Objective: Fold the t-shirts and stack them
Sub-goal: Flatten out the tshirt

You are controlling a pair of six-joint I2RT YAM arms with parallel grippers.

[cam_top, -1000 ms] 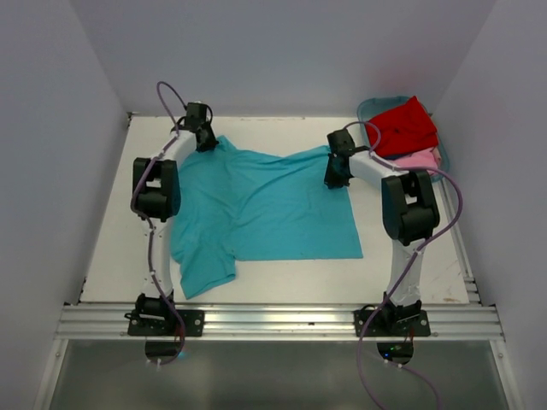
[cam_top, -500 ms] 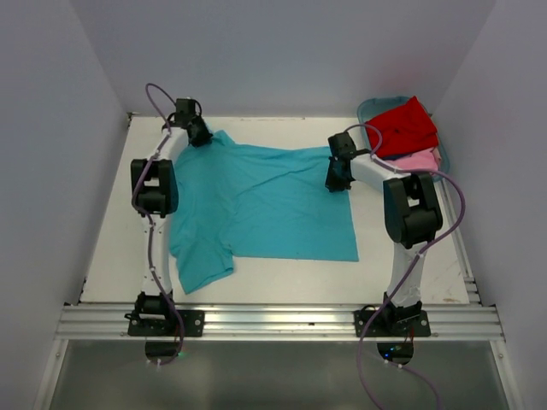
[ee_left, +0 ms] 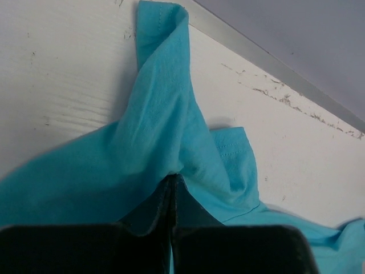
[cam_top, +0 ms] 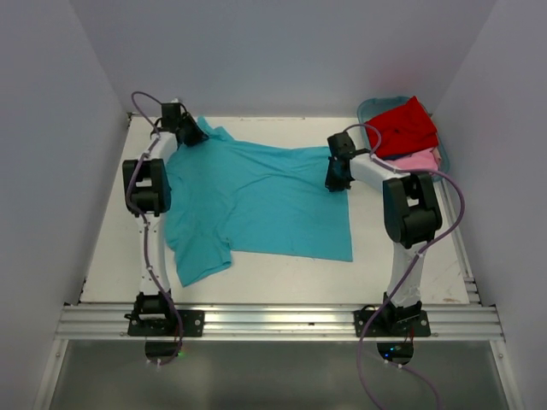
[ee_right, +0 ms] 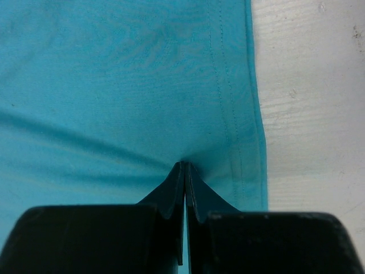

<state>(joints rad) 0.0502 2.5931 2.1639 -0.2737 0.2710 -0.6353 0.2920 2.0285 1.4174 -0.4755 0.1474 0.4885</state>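
With the left tool point(cam_top: 190, 135) and right tool point(cam_top: 335, 181) each clamped shut on far corners of the soft turquoise cloth t-shirt point(cam_top: 256, 201), spreading it flat on the white desk point(cam_top: 282, 272) seems underway; next likely comes lowering and releasing it before folding.

camera layout: one overhead view, two wrist views.
the top view looks down from behind the arm bases point(cam_top: 167, 323) over the whole table point(cam_top: 111, 248); each wrist view faces forward, very near the turquoise t-shirt point(cam_top: 265, 201), which all three share.

turquoise t-shirt point(cam_top: 273, 201), red t-shirt point(cam_top: 406, 126), pale pink t-shirt point(cam_top: 419, 160), teal tub point(cam_top: 371, 106)
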